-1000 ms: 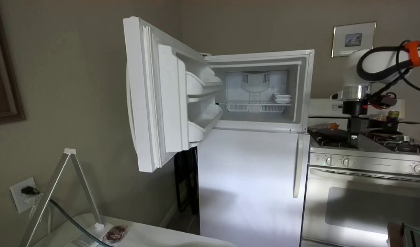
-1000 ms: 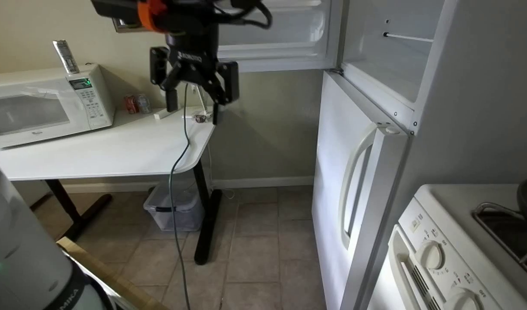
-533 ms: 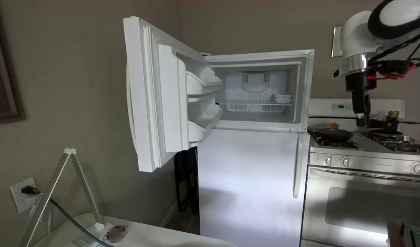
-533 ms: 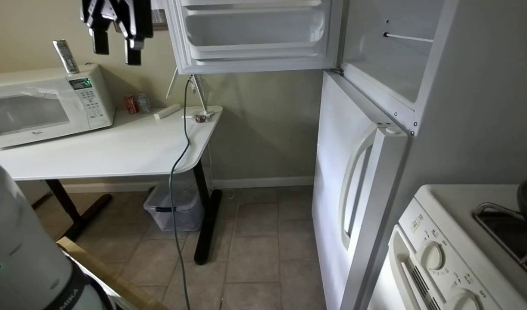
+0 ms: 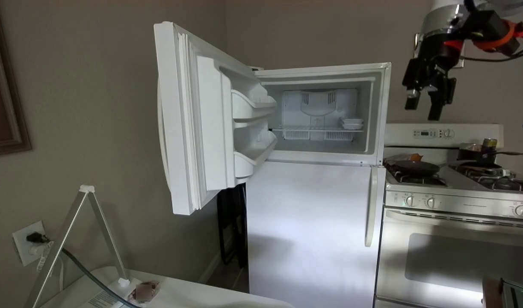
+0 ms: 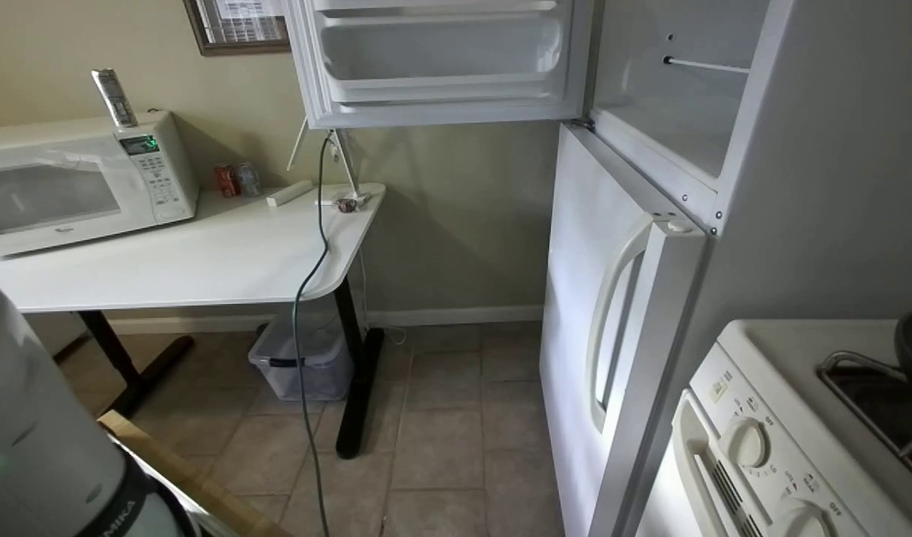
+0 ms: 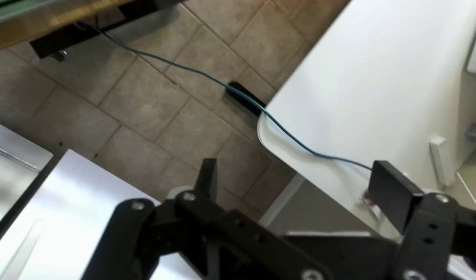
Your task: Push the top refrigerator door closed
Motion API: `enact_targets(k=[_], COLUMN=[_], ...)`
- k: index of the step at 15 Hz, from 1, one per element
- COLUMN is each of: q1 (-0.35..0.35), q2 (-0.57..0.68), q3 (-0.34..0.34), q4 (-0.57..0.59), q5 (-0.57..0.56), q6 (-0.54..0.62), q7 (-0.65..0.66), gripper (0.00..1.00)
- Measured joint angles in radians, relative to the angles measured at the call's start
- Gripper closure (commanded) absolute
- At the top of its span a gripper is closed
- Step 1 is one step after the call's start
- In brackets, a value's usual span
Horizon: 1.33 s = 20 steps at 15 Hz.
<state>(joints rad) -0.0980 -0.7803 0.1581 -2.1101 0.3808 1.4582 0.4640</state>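
Top refrigerator door [image 6: 441, 54] stands open, upper part cut off in an exterior view; handle [image 5: 162, 137], at left, mostly hidden; jaws apart.

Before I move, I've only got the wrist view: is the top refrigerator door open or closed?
Observer: Open. In both exterior views the top refrigerator door stands swung out from the freezer compartment.
Operator: Am I touching it?
Observer: No. In an exterior view a wide gap separates the gripper from it.
Operator: Anything in the freezer compartment?
Observer: Yes, stacked white containers on the wire shelf.
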Motion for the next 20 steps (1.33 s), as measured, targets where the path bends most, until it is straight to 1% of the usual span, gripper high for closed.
enact_targets(k=[4,5,6,8,13,15,17,20], q1=[-0.011,-0.010,-0.010,-0.011,-0.011,-0.001,0.006,0.006], q2=[0.029,0.037,0.044,0.052,0.054,0.057,0.077,0.144], q3=[0.105,0.124,0.137,0.144,0.142,0.135,0.132,0.161], q4=[0.051,0.055,0.057,0.058,0.063,0.063,0.078,0.133], q5=[-0.001,-0.011,-0.018,-0.022,-0.024,-0.022,-0.017,-0.018], q6=[0.279,0.356,0.406,0.431,0.432,0.432,0.442,0.493], q7=[0.129,0.138,0.139,0.139,0.139,0.141,0.182,0.315], gripper=[0.00,0.00,0.00,0.00,0.00,0.00,0.00,0.00])
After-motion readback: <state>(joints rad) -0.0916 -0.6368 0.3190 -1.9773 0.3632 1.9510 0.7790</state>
